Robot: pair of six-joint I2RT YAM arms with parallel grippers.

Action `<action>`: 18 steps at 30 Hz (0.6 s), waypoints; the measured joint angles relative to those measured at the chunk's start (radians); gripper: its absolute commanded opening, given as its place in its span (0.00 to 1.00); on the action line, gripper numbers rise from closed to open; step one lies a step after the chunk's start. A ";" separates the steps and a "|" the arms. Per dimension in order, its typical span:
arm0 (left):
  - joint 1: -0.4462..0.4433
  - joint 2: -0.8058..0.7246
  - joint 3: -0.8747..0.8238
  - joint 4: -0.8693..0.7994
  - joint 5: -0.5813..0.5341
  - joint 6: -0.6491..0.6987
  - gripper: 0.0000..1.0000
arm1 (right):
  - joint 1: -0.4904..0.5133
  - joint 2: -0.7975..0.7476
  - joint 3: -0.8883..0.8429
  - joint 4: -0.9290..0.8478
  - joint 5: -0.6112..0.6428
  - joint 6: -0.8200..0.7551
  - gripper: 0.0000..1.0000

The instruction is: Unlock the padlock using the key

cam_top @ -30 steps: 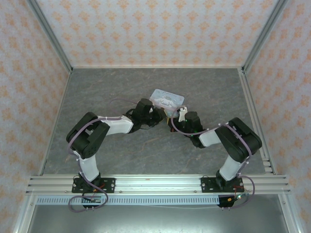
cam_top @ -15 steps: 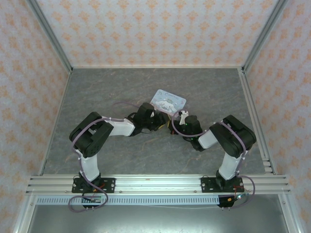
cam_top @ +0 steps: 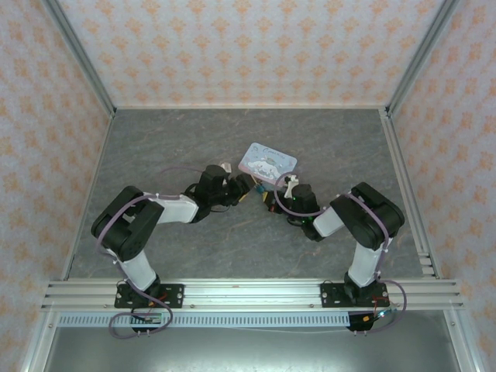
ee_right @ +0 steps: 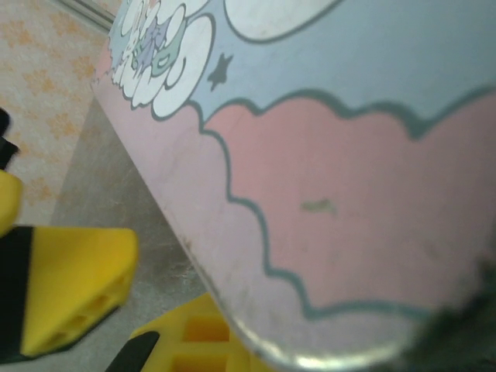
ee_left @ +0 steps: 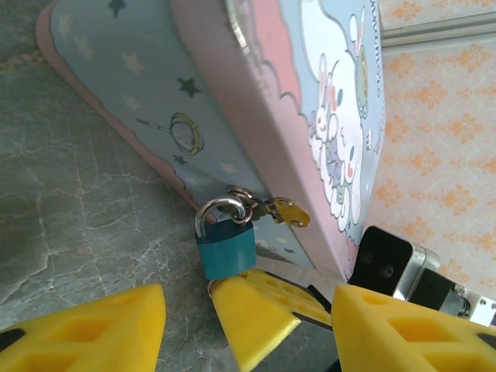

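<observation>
Plainly, left pincer point(ee_left: 248, 298) gapes open near the padlock point(ee_left: 225, 249); right pincer point(cam_top: 273, 198) is closed.

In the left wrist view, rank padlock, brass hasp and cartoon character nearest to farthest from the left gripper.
1. padlock, just ahead of the left gripper, low centre.
2. brass hasp, up and right, at the edge of the tin.
3. cartoon character, upper right, on the lid.

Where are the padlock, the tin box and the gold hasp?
padlock point(ee_left: 226, 248), left wrist view, on its teal body.
tin box point(cam_top: 267, 161), top external view, on its lid.
gold hasp point(ee_left: 288, 211), left wrist view, on its flat plate.
</observation>
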 measured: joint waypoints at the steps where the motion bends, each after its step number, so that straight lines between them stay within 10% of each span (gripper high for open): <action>1: 0.000 0.011 -0.003 0.021 0.000 -0.008 0.57 | 0.005 -0.002 0.004 -0.006 0.000 0.019 0.00; 18: 0.000 0.079 -0.005 0.119 -0.012 -0.052 0.53 | 0.033 -0.021 0.046 -0.071 -0.001 0.175 0.00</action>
